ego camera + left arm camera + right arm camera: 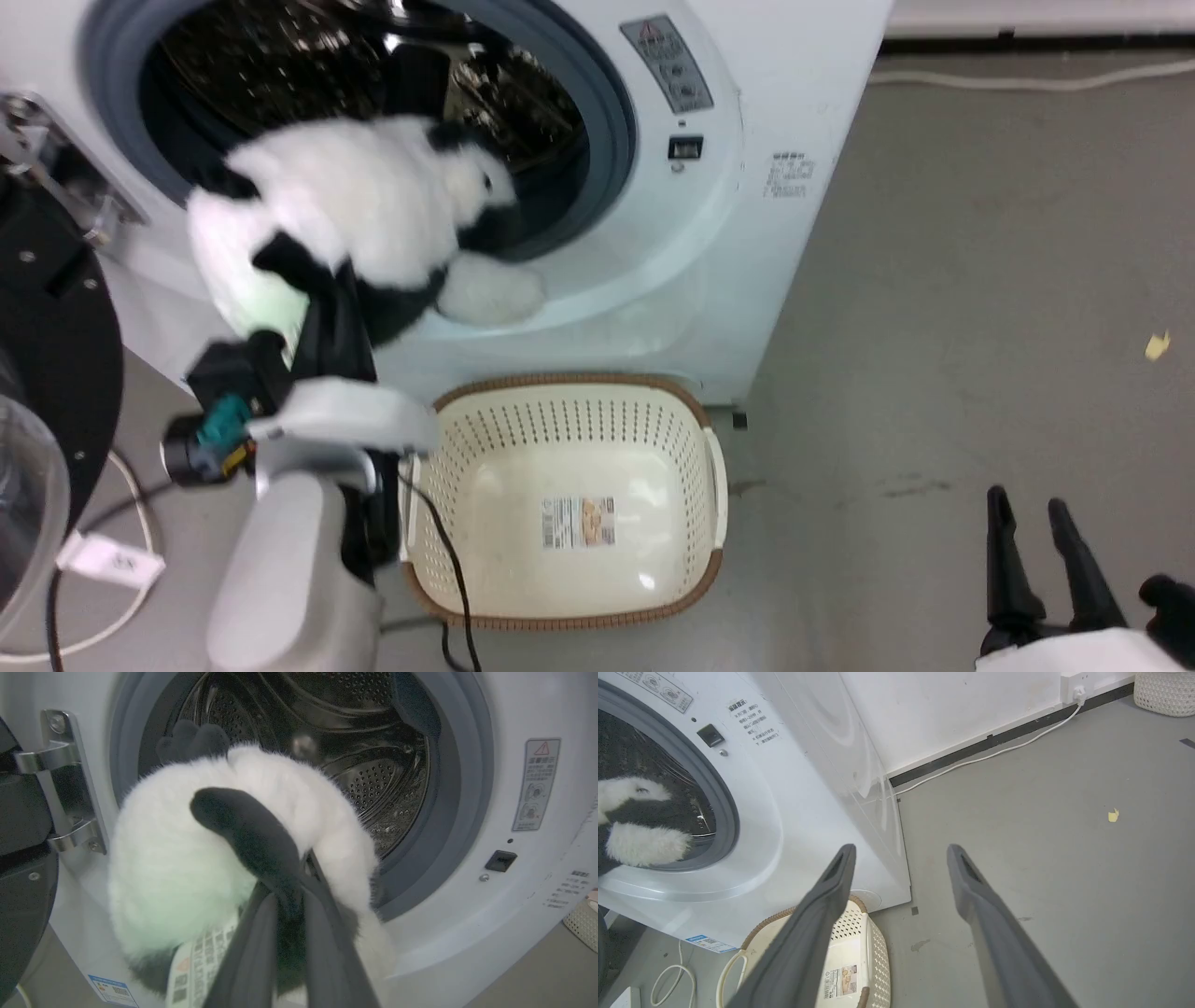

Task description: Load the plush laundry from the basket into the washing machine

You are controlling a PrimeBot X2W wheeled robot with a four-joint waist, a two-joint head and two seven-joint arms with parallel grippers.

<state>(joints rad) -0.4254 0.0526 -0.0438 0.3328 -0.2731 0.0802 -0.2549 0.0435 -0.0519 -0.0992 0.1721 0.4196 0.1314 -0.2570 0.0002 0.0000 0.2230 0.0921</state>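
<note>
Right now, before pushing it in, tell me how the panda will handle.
Likely floppy: the panda droops around the one black limb pinched in the left jaws. Probably light: that small pinch carries it. It may snag: a white paw rests on the porthole rim.

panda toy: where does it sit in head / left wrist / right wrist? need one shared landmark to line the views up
Head view: panda upper left of centre, across the lower left of the porthole.
Left wrist view: panda large, left of centre, in front of the porthole.
Right wrist view: panda at the far left edge, white paw at the porthole's lower rim.
Shared landmark: small black latch slot just right of the porthole.
</note>
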